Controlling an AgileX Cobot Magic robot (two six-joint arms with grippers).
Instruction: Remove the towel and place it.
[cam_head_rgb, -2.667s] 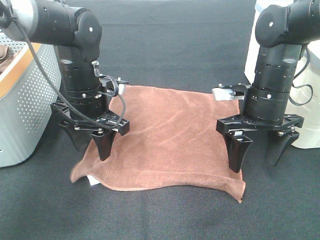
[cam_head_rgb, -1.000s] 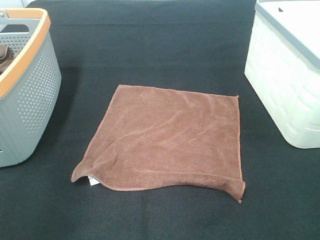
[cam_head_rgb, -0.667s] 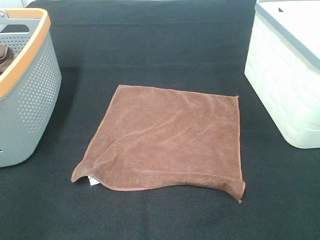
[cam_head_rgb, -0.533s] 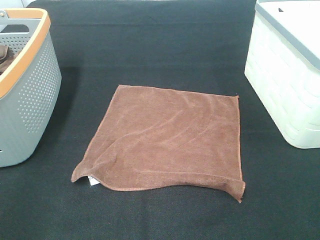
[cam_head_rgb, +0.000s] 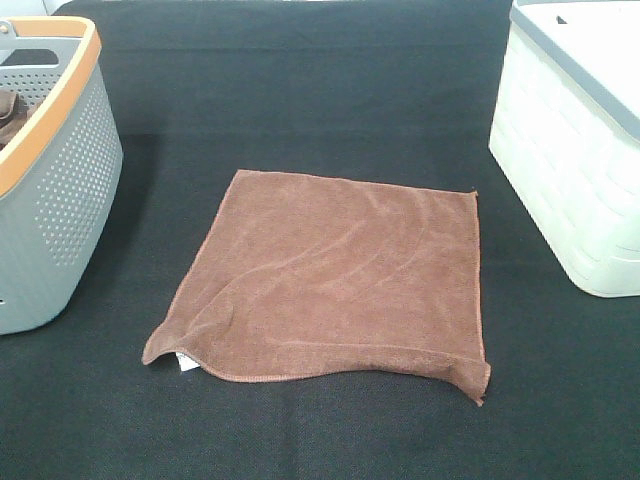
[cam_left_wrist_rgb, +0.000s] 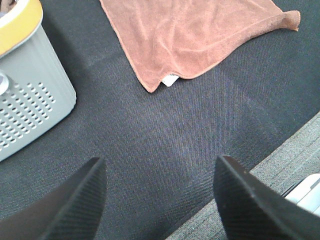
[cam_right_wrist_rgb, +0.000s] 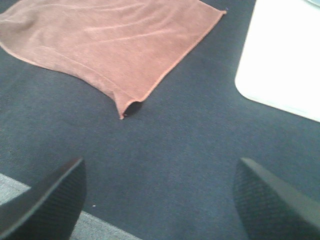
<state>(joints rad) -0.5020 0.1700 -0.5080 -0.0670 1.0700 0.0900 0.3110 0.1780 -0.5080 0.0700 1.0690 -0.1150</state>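
Note:
The reddish-brown towel (cam_head_rgb: 335, 275) lies spread flat on the black tabletop, its small white tag (cam_head_rgb: 184, 363) at the near left corner. Both arms are out of the exterior high view. In the left wrist view my left gripper (cam_left_wrist_rgb: 160, 192) hangs open above bare tabletop near the front edge, with the towel (cam_left_wrist_rgb: 195, 35) and tag (cam_left_wrist_rgb: 171, 80) well beyond its fingers. In the right wrist view my right gripper (cam_right_wrist_rgb: 160, 192) is open and empty too, and the towel (cam_right_wrist_rgb: 110, 45) lies beyond it with a curled corner (cam_right_wrist_rgb: 129, 107) nearest.
A grey perforated basket with an orange rim (cam_head_rgb: 45, 190) stands at the left, a darker brown cloth (cam_head_rgb: 8, 110) inside it. A white bin (cam_head_rgb: 570, 150) stands at the right. The table's front edge (cam_left_wrist_rgb: 240, 210) shows in the left wrist view.
Both arms stood over the towel's near corners in the earliest frame and have since pulled out of the exterior high view. The towel has not moved during the last second.

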